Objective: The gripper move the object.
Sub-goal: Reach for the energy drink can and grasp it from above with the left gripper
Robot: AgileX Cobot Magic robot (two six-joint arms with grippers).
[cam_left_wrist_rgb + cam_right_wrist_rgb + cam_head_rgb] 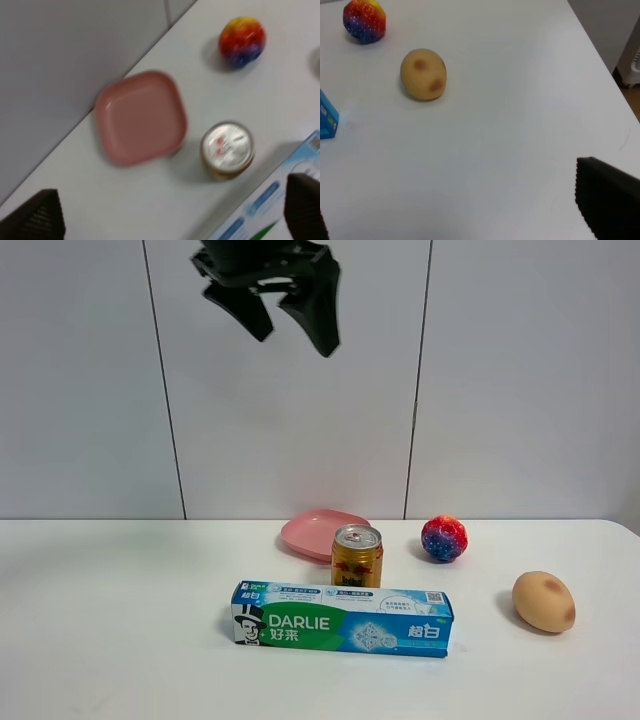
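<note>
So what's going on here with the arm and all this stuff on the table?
Nothing is held yet. The left gripper hangs open high above the table, its camera looking down on the gold can, which stands upright between the pink plate and the toothpaste box. The right gripper is open and empty too, the brown egg-shaped lump in its view.

Far side of box (342, 619): can (357, 556), plate (318, 532) just beyond it. Right of can: ball (444, 538). Rightmost, nearer: potato (543, 601).

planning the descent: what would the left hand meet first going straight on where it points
The open left hand would probably reach the can, perhaps the pink plate beside it; depth unclear.
</note>
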